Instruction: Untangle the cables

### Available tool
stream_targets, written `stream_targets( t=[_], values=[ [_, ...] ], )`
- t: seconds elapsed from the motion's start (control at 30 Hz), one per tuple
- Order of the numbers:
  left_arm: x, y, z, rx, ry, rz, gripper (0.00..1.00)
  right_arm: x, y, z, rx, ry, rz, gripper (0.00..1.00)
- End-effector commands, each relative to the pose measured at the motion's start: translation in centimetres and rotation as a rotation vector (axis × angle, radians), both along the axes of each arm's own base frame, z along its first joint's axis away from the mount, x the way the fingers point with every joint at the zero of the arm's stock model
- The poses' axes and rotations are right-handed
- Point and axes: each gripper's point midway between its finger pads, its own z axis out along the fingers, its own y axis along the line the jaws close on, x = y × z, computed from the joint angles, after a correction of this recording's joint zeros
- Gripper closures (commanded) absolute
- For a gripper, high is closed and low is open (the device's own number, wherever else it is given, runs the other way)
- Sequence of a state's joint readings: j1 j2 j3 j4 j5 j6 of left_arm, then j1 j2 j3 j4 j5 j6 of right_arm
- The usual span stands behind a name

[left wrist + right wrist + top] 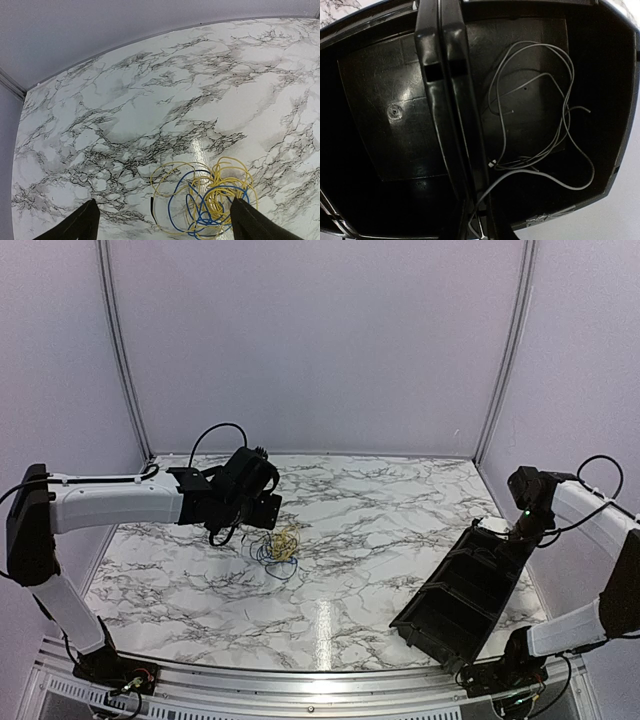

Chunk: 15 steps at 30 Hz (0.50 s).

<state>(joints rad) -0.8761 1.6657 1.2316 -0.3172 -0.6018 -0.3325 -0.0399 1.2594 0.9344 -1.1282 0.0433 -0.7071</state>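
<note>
Left pincer: the left gripper [258,512] hangs over the left-centre of the white, grey-veined marble-patterned table top [390,530]. Its two dark fingers [75,225] stand wide apart at the bottom corners of the wrist view, with nothing between them.
Cables on the table: a tangle of thin yellow and blue cables [212,197] lies flat on the marble, just below and in front of the left gripper. The yellow loops overlap the blue ones.
Black strand: a short black wire end [152,210] sits at the left edge of the tangle.
Tray: a black plastic tray with a raised centre divider [450,610] sits at the right near side of the table, well apart from the tangle.
Cable in the tray: one thin grey-looking wire [566,117] lies in loose loops in the compartment to the right of the divider in the right wrist view.
Right pincer: the right gripper [512,538] is at the far end of the tray. It is nearly closed.
</note>
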Motion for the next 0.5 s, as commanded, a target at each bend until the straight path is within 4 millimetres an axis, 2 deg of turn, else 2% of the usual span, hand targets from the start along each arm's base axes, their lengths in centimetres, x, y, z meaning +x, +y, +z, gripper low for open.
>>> stream_targets(
  t=[0.0, 0.1, 0.3, 0.47],
  values=[
    [0.2, -0.2, -0.6, -0.009, 0.005, 0.001, 0.06, 0.3, -0.6, 0.6, -0.010, -0.002, -0.025, 0.90],
    [0.2, -0.4, -0.9, -0.017, 0.012, -0.003, 0.06, 0.7, -0.7, 0.9, -0.007, -0.017, -0.026, 0.99],
    [0.2, -0.7, -1.0, -0.027, 0.019, -0.010, 0.06, 3.5, -0.8, 2.5, -0.006, -0.126, -0.017, 1.00],
    [0.1, -0.9, -1.3, -0.036, 0.028, -0.014, 0.06, 5.2, -0.8, 1.3, 0.006, -0.174, 0.018, 1.00]
  ],
)
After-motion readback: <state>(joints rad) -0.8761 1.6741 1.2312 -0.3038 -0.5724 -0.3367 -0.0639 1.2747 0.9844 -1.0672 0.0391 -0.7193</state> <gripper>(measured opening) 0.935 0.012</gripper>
